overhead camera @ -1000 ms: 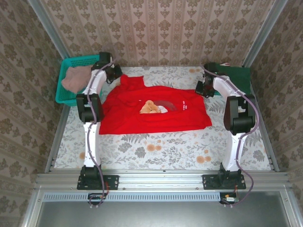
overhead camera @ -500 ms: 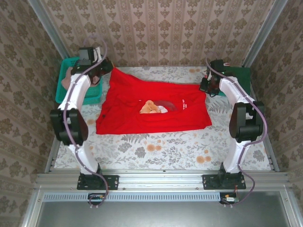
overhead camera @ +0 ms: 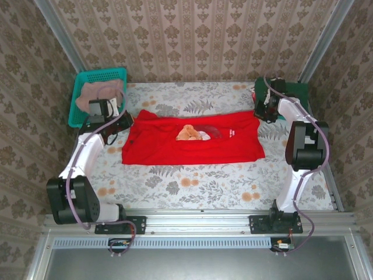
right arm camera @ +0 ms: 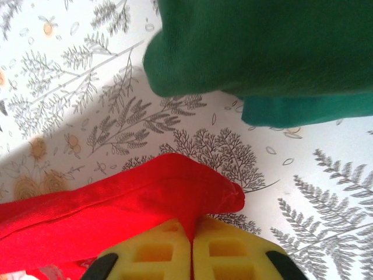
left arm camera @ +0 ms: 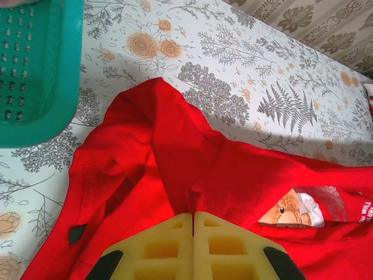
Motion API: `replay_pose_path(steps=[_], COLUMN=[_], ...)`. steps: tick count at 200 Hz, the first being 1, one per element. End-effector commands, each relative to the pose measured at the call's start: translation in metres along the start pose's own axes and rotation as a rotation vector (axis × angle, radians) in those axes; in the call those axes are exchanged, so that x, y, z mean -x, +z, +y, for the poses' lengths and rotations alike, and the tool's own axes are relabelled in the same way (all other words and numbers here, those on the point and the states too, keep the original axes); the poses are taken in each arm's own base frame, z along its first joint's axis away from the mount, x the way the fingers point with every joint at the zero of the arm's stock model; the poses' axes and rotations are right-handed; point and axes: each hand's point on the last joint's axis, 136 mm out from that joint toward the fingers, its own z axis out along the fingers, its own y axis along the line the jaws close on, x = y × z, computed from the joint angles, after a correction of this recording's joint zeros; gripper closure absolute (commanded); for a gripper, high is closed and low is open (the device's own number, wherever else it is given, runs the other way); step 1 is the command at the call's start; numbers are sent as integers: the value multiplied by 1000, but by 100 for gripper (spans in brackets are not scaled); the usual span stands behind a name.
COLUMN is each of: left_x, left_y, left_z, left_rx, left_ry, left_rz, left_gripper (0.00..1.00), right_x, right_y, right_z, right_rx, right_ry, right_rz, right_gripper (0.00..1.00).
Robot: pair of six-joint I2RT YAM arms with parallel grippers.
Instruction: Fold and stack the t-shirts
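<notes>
Okay, status from my remote seat, near to far. The red t-shirt [overhead camera: 192,146] lies bear-print up as a wide band across the middle of the bench [overhead camera: 204,186]. My left hand [left arm camera: 192,224] is at the shirt's 9 o'clock end, pads pressed together on a bunched ridge of red cloth. My right hand [right arm camera: 191,233] is at about 2 o'clock, also clamped narrow, with just the corner tip of the shirt between the pads.

That right pinch worries me. I reckon it's so little fabric that any tug could pop it free and the edge would flop back. The left bunching could also drag a crease into the fold if I pull unevenly.

Farther back, the green t-shirts [right arm camera: 262,46] sit just beside the right hand at 1 o'clock, so a sloppy lift could snag that stack. The pink t-shirt [overhead camera: 99,93] waits in the basket [overhead camera: 102,74] at 10 o'clock.
</notes>
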Motion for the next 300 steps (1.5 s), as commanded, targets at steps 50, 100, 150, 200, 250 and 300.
replay_pose_path(steps=[50,100,150,200,250,300], left_x=[-35,-77,-97,-92,-94,-95], left_y=[-26,-22,-25,-25,-21,-20], left_z=[-2,14,31,31,33,36], left_rx=[-24,10,77,74,73,82], left_ry=[25,-15,-57,-56,-60,-63], left_rz=[-21,32,68,50,67,73], left_gripper=[100,100,100,100,100,100], right_x=[-21,-37,-16,-5,-23,-27], right_y=[-42,-30,20,52,79,84], right_z=[-4,38,35,9,22,21], right_rx=[-93,-6,-204,-355,-248,-234], right_ry=[18,-41,-136,-192,-157,-120], right_rz=[-48,-30,60,120,220,222], right_gripper=[69,54,53,46,46,72])
